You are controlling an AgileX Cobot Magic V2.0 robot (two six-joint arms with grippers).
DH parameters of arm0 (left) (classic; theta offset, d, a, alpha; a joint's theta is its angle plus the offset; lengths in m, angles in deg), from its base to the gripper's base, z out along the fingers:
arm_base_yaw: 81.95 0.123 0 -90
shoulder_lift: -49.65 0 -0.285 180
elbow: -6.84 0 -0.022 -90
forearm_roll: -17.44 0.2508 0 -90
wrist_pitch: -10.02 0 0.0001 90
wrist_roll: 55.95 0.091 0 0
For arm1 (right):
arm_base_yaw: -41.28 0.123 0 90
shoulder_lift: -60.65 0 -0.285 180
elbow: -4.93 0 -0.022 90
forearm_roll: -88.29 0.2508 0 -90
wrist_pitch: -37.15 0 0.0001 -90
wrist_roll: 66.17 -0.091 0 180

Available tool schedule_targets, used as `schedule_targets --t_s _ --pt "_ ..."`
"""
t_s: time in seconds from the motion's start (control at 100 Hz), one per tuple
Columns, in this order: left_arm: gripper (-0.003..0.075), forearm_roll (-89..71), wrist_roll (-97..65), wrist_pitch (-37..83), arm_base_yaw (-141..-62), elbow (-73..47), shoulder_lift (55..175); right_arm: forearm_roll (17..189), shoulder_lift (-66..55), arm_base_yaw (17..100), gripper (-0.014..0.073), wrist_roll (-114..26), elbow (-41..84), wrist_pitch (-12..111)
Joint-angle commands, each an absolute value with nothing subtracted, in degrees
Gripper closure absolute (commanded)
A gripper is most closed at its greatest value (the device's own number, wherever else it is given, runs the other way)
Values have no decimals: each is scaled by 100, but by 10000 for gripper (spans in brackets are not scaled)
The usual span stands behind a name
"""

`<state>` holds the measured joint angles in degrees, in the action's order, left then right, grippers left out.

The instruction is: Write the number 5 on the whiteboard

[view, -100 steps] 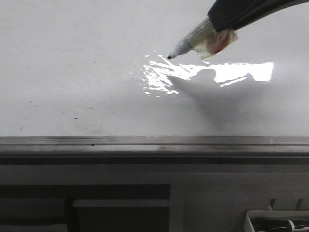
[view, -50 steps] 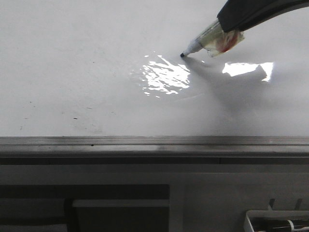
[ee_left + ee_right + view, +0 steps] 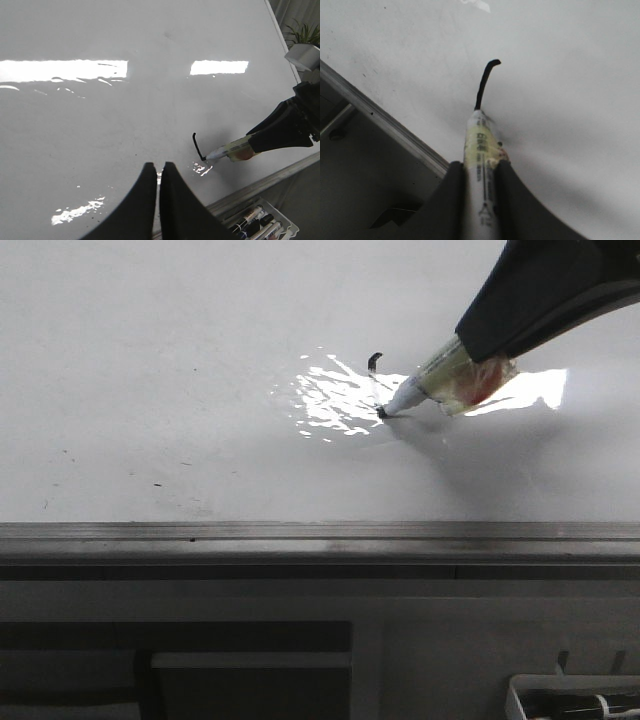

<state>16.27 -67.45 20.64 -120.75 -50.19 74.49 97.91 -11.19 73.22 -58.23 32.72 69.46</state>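
whiteboard (image 3: 150, 370) fills the far part of the front view, glossy white, with a bright glare patch (image 3: 335, 395) near its middle and a grey metal rail (image 3: 300, 533) along its near edge. the number 5 (image 3: 374, 362) is only a short black stroke so far, hooked at its far end, lying at the right edge of the glare. the marker (image 3: 425, 388) leans down from the right, its tip touching the board at the near end of the stroke. the right gripper (image 3: 480, 175) is clamped on the marker, one finger on each side of the barrel. the left gripper (image 3: 159, 172) hangs over bare board to the left of the stroke, its fingers pressed together on nothing. a tray of markers (image 3: 260, 225) sits below the rail.
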Motion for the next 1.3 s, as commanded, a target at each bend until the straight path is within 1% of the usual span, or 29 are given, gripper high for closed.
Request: schedule_targets --t_s 0.0,0.19,0.29,0.39,0.59,0.67,0.79,1.02,1.16,1.29 --pt "741 1575 -6788 1585 -12066 -4884 7491 9454 -1107 7281 634 -5872 3156 6890" --pt "741 1549 -6788 1546 -12066 -4884 7491 8135 -879 7281 634 -7198 3156 7159" --pt "741 1549 -6788 1546 -12066 -4884 7491 8094 -809 7281 634 -7226 3156 7554" --pt "741 1549 -6788 1520 -12066 -4884 7491 8455 -809 7319 634 -7226 3189 7771" --pt "741 1502 -6788 1511 -12066 -4884 7491 8779 -1022 8046 634 -7226 3387 6918" --pt "741 1502 -6788 1497 -12066 -4884 7491 8779 -1214 8302 634 -7226 3285 6864" --pt "741 1502 -6788 1497 -12066 -4884 7491 8779 -1179 8436 634 -7226 3006 6944" --pt "741 1493 -6788 1497 -12066 -4884 7491 8346 -651 8303 634 -7226 2653 6947" --pt "741 1493 -6788 1485 -12066 -4884 7491 8332 -735 7960 634 -7226 2653 6918" --pt "741 1493 -6788 1449 -12066 -4884 7491 8332 -836 7904 634 -7226 2653 6803"
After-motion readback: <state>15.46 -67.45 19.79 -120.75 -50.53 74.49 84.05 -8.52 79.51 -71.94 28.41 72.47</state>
